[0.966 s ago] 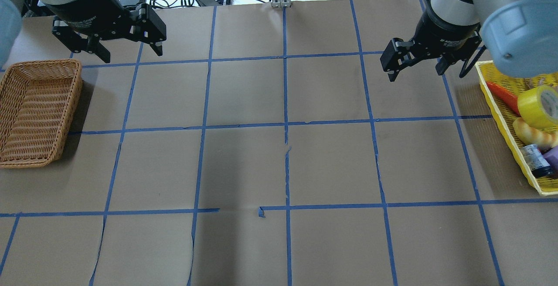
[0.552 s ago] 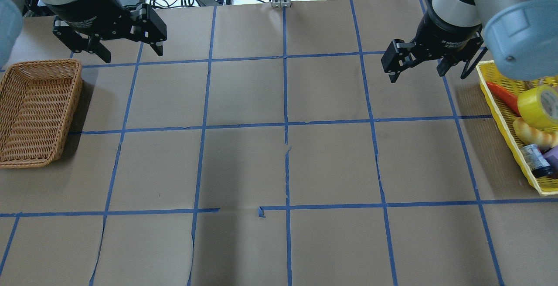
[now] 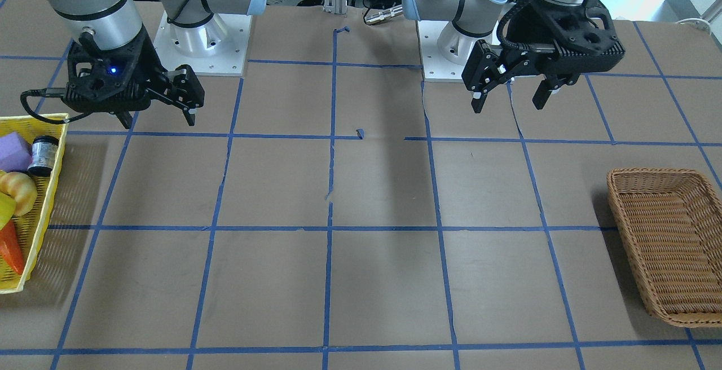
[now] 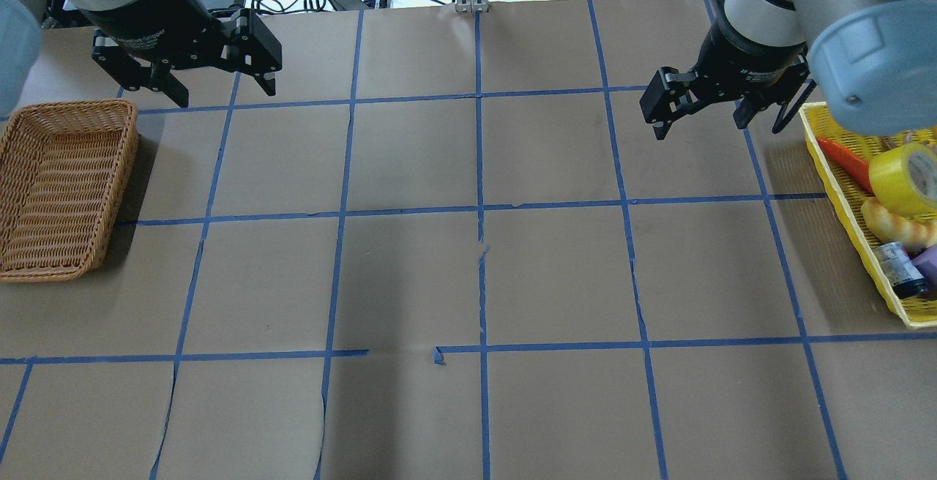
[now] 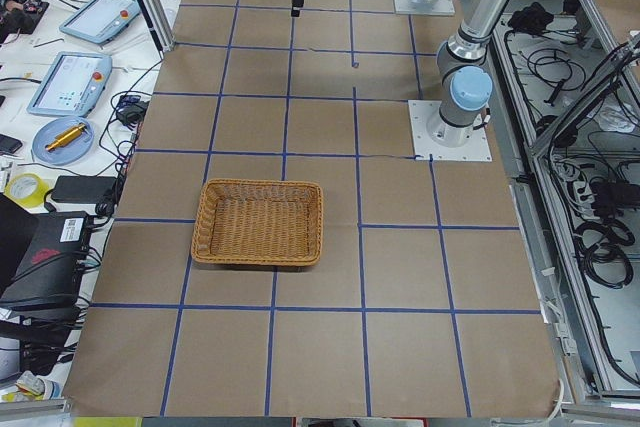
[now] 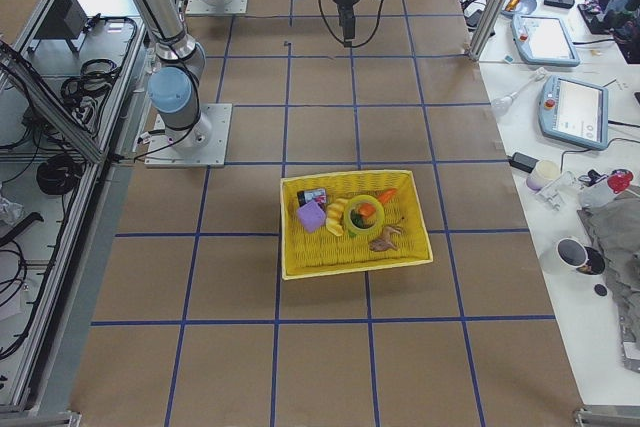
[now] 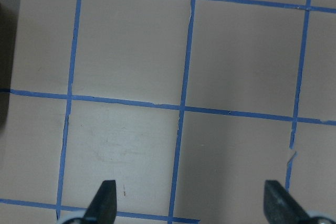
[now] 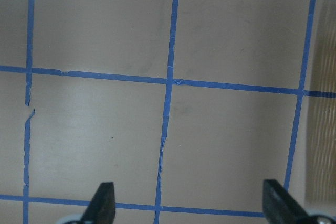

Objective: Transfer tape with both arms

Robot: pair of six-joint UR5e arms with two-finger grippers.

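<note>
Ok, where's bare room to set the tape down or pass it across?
The brown paper between the wicker basket and the yellow basket is bare right across, including under the open left gripper and right gripper. The wicker basket holds nothing. Crowded: the yellow basket, where the tape sits packed among other items.

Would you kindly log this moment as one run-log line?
phase: pre-grasp | tape: in yellow basket | right gripper: jaws open, empty | left gripper: jaws open, empty | wicker basket: empty
</note>
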